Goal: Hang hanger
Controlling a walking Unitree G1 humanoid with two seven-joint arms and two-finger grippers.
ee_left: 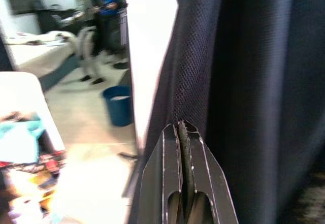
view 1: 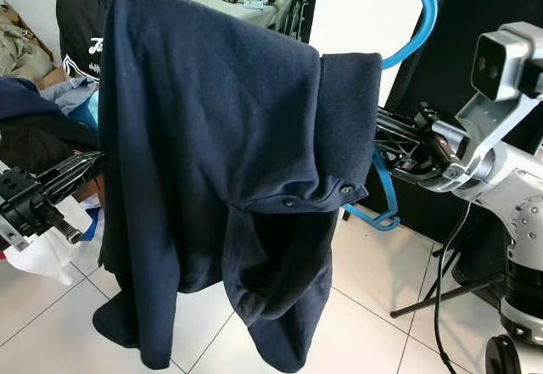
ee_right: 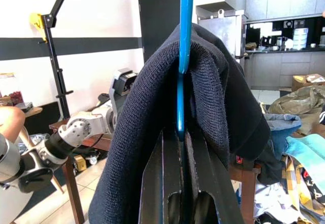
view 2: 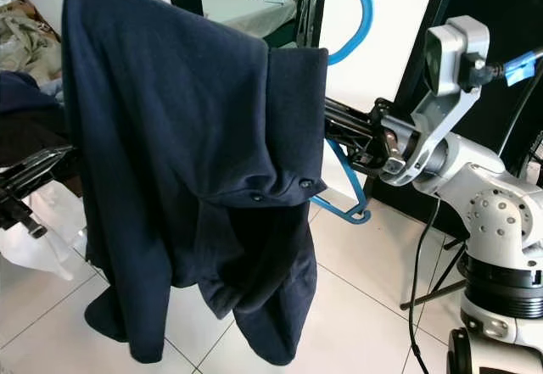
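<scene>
A navy shirt [view 1: 212, 136] hangs on a blue plastic hanger [view 1: 416, 9], held up in the air in front of me. The hanger's hook sticks out above the collar, and its lower bar [view 1: 382, 213] shows to the right of the shirt. My right gripper [ee_right: 180, 132] is shut on the hanger's blue neck just under the collar; from the head its fingers [view 1: 399, 141] run in behind the fabric. My left gripper [ee_left: 182, 128] is shut at the shirt's left edge, its fingers [view 1: 81, 169] closed together against the cloth, not gripping it.
Piles of clothes [view 1: 25, 52] lie at the left, with a white bag [view 1: 51, 255] below them. A bed [view 1: 237, 5] stands at the back. A black panel [view 1: 501, 1] and black stand legs [view 1: 441, 293] are at the right. The floor [view 1: 373, 306] is white tile.
</scene>
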